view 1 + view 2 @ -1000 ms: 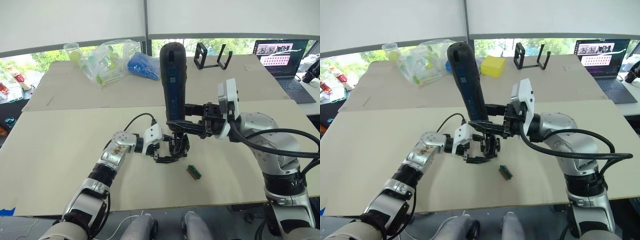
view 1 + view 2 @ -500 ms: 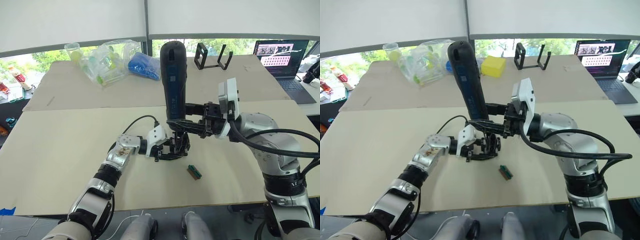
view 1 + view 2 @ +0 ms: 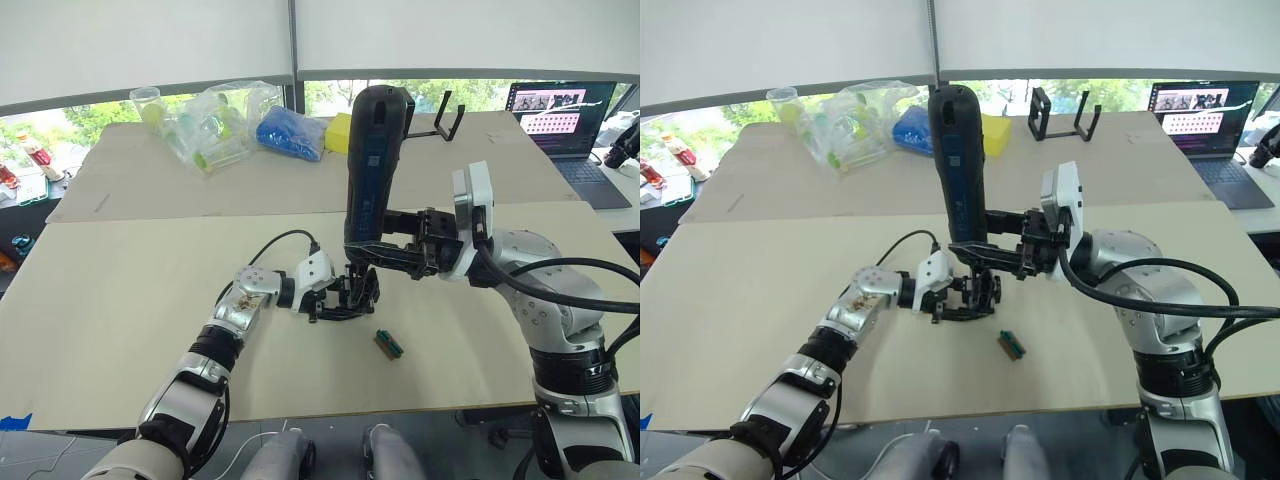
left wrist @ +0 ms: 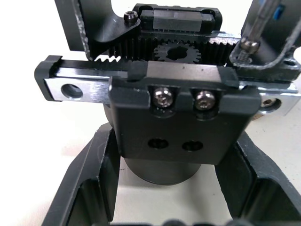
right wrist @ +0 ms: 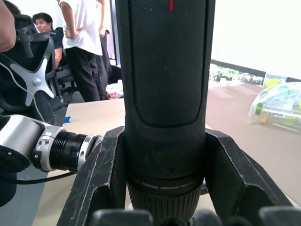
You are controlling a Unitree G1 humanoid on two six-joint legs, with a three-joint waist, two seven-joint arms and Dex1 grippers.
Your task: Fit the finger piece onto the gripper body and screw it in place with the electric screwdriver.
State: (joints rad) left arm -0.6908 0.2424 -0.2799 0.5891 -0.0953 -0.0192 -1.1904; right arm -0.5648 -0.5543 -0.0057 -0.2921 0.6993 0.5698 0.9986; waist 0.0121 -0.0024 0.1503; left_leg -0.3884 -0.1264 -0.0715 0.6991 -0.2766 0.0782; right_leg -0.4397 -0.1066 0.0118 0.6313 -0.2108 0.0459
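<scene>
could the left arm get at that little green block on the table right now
Probably not as things stand. The left tool is shut on the gripper body, which the electric screwdriver is working on. The green block lies unobstructed on the table a little nearer the robot, but the arm would have to let go first.

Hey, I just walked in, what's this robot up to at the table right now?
It is doing a small assembly job. The right gripper is clamped around the electric screwdriver, holding it roughly upright with the bit pointing down at the gripper body. The left gripper holds that body on the table. In the left wrist view the bit tip sits by a screw at the body's edge. A small green block lies nearby, untouched.
</scene>
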